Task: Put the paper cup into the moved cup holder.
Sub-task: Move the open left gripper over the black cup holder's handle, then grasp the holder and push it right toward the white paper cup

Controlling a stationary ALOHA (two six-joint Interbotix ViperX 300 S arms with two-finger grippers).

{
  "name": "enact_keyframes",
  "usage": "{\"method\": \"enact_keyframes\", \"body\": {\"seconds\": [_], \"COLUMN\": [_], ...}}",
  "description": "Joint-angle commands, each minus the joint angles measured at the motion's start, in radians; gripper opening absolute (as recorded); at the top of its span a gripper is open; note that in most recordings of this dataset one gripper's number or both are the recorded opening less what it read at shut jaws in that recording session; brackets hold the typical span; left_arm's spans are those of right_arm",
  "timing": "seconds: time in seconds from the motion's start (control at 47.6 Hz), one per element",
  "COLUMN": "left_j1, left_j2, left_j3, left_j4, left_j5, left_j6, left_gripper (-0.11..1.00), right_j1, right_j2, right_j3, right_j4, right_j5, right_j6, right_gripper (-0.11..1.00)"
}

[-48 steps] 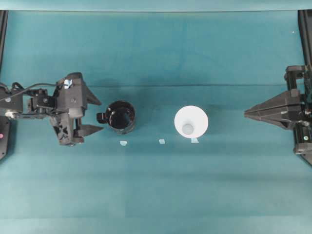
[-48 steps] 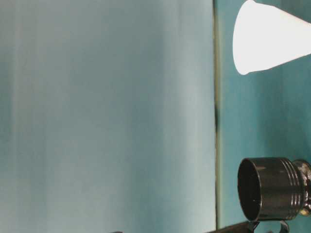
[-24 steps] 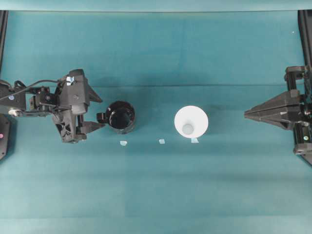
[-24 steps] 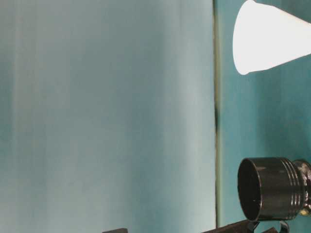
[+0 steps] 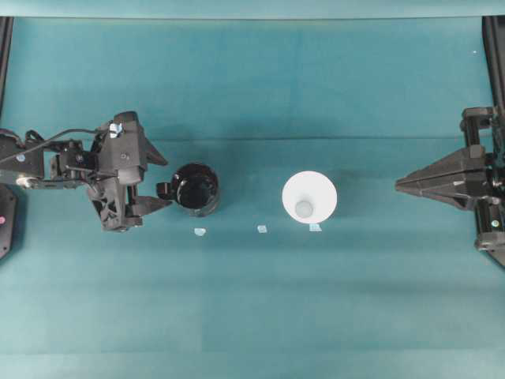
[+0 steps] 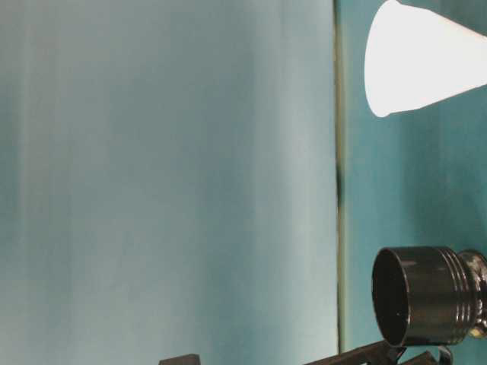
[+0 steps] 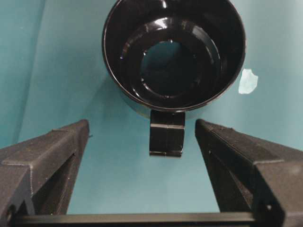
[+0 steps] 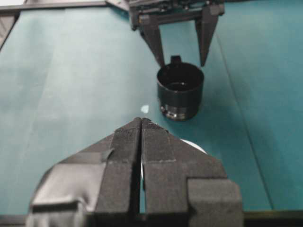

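Note:
The black glossy cup holder (image 5: 196, 189) stands left of centre, its small handle (image 5: 163, 190) pointing left. My left gripper (image 5: 164, 183) is open, its fingertips on either side of the handle without touching it; the left wrist view shows the handle (image 7: 166, 133) between the spread fingers (image 7: 57, 151). The white paper cup (image 5: 309, 197) stands upright near the middle, well right of the holder. My right gripper (image 5: 398, 185) rests shut and empty at the far right, pointing at the cup; its closed fingertips (image 8: 142, 120) hide most of the cup (image 8: 196, 146).
Three small pale tape scraps (image 5: 200, 232) (image 5: 262, 229) (image 5: 316, 227) lie on the teal cloth just in front of the cups. Black frame rails (image 5: 495, 47) run along the left and right edges.
My left gripper has crept slightly right toward the holder's handle. The holder, paper cup and right arm have stayed put.

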Motion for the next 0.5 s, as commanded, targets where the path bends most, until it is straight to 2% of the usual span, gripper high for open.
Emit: {"method": "enact_keyframes", "body": {"seconds": [0.0,0.21,0.336,0.484], "left_j1": [-0.002,-0.014,-0.029,-0.049], "left_j2": [0.000,0.000,0.000,0.000], "left_j3": [-0.014,-0.011,-0.011,-0.008], "left_j4": [0.002,0.002,0.002,0.002], "left_j5": [-0.009,-0.011,-0.011,-0.011], "left_j6": [-0.002,0.003,0.006,0.028], "left_gripper": [0.90,0.75,0.57,0.29], "right_j1": [0.003,0.003,0.002,-0.002], "right_j2": [0.006,0.008,0.008,0.008], "right_j3": [-0.025,-0.025,-0.025,-0.025], "right_j4": [0.003,0.003,0.003,0.003], "right_j5": [-0.003,-0.003,-0.003,-0.002], "right_j6": [0.009,0.008,0.009,0.008], "right_gripper": [0.01,0.01,0.01,0.01]}}
